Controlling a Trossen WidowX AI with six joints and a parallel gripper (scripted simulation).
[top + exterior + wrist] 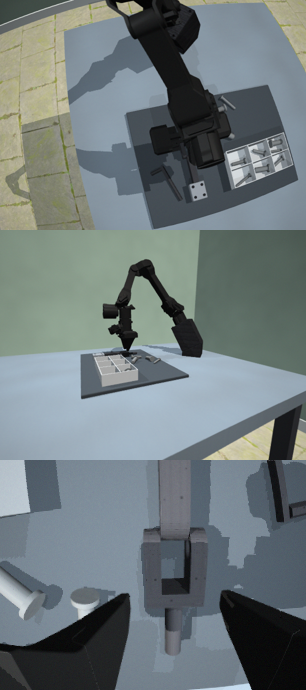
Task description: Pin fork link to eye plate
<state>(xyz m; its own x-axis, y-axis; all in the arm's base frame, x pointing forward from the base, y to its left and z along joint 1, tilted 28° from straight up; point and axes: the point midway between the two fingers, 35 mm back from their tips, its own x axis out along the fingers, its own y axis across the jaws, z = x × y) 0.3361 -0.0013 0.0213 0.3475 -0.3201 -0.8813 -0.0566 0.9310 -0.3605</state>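
Note:
In the wrist view the grey fork link (pixel 174 570) lies on the dark mat, its short stem (pixel 173 631) pointing toward me. The end of the eye plate's long bar (pixel 174 478) sits between the two fork cheeks. The bar runs to a white base block with several holes (pixel 198 191). My gripper (pixel 175 599) (pixel 127 347) is open, with one finger on each side of the fork and apart from it, and it holds nothing. It hangs low over the mat. Loose pins (pixel 20 594) (pixel 84 600) lie to the left.
The white parts box (pixel 258 160) holds several pins and stands right of the eye plate. More loose pins lie on the mat (pixel 226 103) (pixel 231 136). A dark L-shaped bar (pixel 170 181) lies left of the base block. My arm hides the fork in the top view.

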